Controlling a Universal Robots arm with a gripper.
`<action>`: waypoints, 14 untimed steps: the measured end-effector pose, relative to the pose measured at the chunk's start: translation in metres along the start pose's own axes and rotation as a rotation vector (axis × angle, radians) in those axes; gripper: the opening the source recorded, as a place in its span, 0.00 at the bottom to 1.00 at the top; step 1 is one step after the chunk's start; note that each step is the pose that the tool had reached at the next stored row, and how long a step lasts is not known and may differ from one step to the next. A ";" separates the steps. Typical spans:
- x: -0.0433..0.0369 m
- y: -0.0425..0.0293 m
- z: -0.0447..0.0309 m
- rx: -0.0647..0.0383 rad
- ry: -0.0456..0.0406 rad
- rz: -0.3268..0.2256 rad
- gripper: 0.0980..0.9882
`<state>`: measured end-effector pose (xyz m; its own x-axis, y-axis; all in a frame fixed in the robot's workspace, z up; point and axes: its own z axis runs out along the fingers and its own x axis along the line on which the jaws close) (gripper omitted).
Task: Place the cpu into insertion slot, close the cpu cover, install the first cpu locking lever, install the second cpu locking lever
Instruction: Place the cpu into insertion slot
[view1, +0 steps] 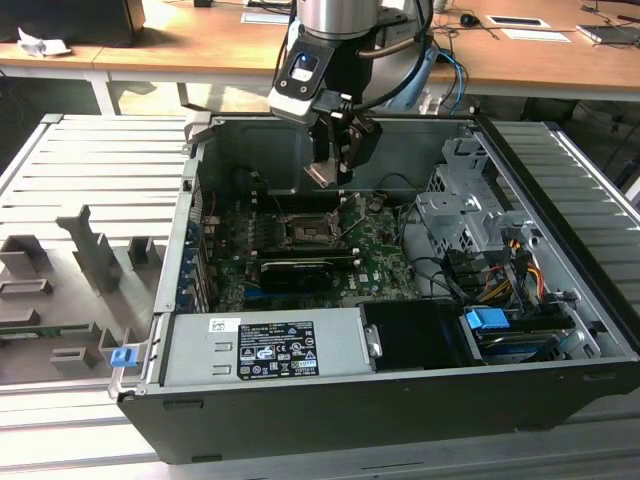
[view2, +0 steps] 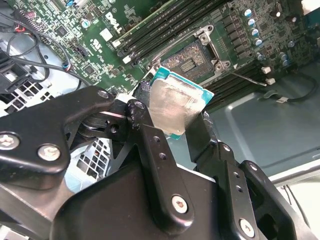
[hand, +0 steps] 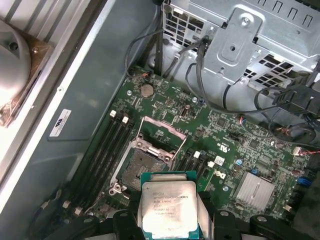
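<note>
We see the cpu (hand: 169, 207) clenched by two opposite edges in the gripper (view2: 172, 127), its silver top facing the first wrist camera. It hangs in the air above the green motherboard (view1: 385, 260) inside the open computer case (view1: 300, 400). Beneath it, the insertion slot (hand: 142, 167) lies toward the board's rear edge, contacts exposed, with the cpu cover (hand: 165, 126) swung up.

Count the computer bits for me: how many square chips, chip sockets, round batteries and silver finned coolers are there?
cpu: 1
insertion slot: 1
coin battery: 1
silver heatsink: 1
Total: 4
</note>
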<state>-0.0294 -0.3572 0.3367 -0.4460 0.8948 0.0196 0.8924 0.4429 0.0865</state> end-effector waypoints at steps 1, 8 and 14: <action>0.0000 0.0000 0.0001 0.000 -0.0002 0.002 0.48; 0.0000 -0.0001 0.0017 -0.001 -0.0023 0.027 0.48; -0.0001 -0.0003 0.0039 -0.001 -0.0046 0.054 0.48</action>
<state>-0.0294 -0.3572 0.3328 -0.3972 0.9175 0.0197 0.9149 0.3942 0.0865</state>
